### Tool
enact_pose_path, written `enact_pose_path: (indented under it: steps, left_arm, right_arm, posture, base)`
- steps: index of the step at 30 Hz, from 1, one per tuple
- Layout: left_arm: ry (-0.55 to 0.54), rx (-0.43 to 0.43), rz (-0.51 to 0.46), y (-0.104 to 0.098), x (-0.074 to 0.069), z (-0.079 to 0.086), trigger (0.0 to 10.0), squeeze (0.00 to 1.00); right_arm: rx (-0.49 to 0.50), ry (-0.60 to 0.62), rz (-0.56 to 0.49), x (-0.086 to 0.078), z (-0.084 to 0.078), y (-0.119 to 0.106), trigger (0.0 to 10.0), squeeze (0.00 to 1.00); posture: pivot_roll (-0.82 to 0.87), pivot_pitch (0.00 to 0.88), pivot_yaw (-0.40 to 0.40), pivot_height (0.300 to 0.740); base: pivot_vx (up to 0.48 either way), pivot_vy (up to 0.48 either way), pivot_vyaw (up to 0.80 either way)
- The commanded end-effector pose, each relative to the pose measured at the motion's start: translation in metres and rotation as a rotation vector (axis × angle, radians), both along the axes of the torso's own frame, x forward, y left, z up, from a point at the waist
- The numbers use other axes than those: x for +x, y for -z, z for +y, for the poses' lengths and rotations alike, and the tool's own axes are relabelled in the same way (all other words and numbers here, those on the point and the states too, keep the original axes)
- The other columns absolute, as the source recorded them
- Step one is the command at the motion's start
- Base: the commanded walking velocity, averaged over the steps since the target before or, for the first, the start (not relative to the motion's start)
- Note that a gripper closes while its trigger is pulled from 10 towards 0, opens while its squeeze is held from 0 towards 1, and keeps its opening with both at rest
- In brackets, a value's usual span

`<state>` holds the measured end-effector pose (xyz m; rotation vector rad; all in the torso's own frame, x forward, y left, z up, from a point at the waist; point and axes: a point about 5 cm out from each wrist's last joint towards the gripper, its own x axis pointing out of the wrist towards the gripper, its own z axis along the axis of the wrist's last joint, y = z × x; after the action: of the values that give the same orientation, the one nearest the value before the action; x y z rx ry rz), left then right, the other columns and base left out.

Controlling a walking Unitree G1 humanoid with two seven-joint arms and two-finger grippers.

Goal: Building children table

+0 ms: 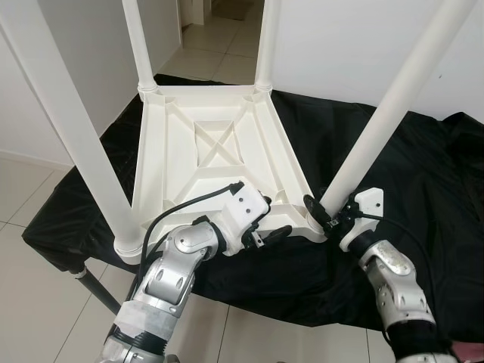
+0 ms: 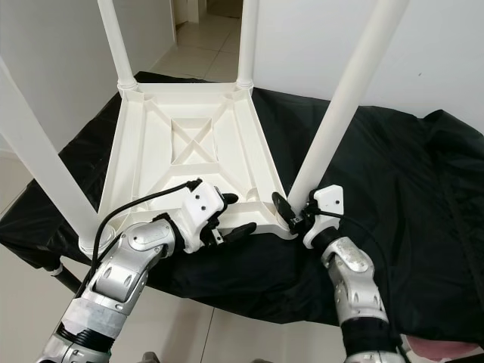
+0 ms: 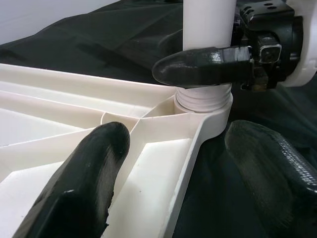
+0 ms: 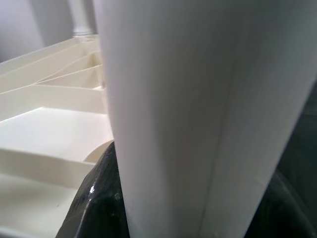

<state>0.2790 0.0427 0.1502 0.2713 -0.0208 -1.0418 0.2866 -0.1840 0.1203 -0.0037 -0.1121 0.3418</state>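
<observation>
Right claw (image 1: 324, 212) around table leg (image 1: 393, 102)

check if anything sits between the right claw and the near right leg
Nothing visible does. The right claw is already closed around the leg just above its socket in the tabletop. The left claw straddles the tabletop's near rim beside it, clear of the leg.
</observation>
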Motion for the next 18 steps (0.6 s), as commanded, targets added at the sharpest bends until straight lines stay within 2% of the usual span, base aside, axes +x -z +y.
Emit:
enact_pose_path:
  steps: [1, 3, 4, 6, 8, 9, 11, 13, 15, 18]
  left_arm:
    - [-0.021, 0.002, 0.004, 0.001, 0.001, -0.001, 10.0, 0.00]
    - [-0.023, 0.000, 0.003, 0.000, 0.003, -0.001, 10.0, 0.00]
    - [-0.023, 0.000, 0.003, 0.000, 0.003, -0.001, 10.0, 0.00]
    - [-0.023, -0.001, 0.004, 0.000, 0.004, -0.001, 10.0, 0.00]
    - [-0.022, 0.001, 0.003, 0.000, 0.004, -0.001, 10.0, 0.00]
    - [-0.019, 0.001, 0.004, 0.000, 0.005, -0.002, 10.0, 0.00]
    - [-0.019, 0.001, 0.004, 0.000, 0.005, -0.002, 10.0, 0.00]
    - [-0.017, -0.001, 0.002, -0.001, 0.005, -0.003, 10.0, 0.00]
    - [-0.015, -0.002, 0.002, -0.001, 0.004, -0.003, 10.0, 0.00]
    - [-0.014, -0.002, 0.002, -0.001, 0.004, -0.003, 10.0, 0.00]
  right_arm:
    - [-0.006, 0.038, 0.001, -0.001, -0.002, -0.001, 10.0, 0.00]
    - [0.047, 0.160, 0.016, -0.009, 0.007, 0.001, 10.0, 0.00]
    - [0.047, 0.160, 0.016, -0.009, 0.007, 0.001, 10.0, 0.00]
    - [0.085, 0.281, 0.038, -0.014, 0.011, 0.003, 10.0, 0.00]
    - [0.091, 0.330, 0.044, -0.016, 0.012, 0.004, 10.0, 0.00]
    - [0.085, 0.473, 0.064, -0.018, 0.014, 0.007, 10.0, 0.00]
    - [0.085, 0.473, 0.064, -0.018, 0.014, 0.007, 10.0, 0.00]
    - [0.098, 0.551, 0.085, -0.022, 0.021, 0.009, 10.0, 0.00]
    - [0.107, 0.539, 0.089, -0.023, 0.028, 0.008, 10.0, 0.00]
    - [0.104, 0.545, 0.080, -0.024, 0.028, 0.006, 10.0, 0.00]
  posture:
    - [-0.06, 0.000, -0.031, 0.740]
    - [-0.07, 0.000, -0.030, 0.740]
    - [-0.07, 0.000, -0.030, 0.740]
    - [-0.08, 0.000, -0.029, 0.740]
    - [-0.08, 0.000, -0.030, 0.740]
    - [-0.08, 0.000, -0.031, 0.740]
    - [-0.08, 0.000, -0.031, 0.740]
    - [-0.08, 0.000, -0.029, 0.740]
    - [-0.08, 0.000, -0.028, 0.740]
    - [-0.08, 0.000, -0.028, 0.740]
  base:
    - [0.000, 0.000, 0.00]
    - [0.000, 0.000, 0.00]
    - [0.000, 0.000, 0.00]
    - [0.000, 0.000, 0.00]
    - [0.000, 0.000, 0.00]
    - [0.000, 0.000, 0.00]
    - [0.000, 0.000, 0.00]
    - [0.000, 0.000, 0.00]
    - [0.000, 0.000, 0.00]
    - [0.000, 0.000, 0.00]
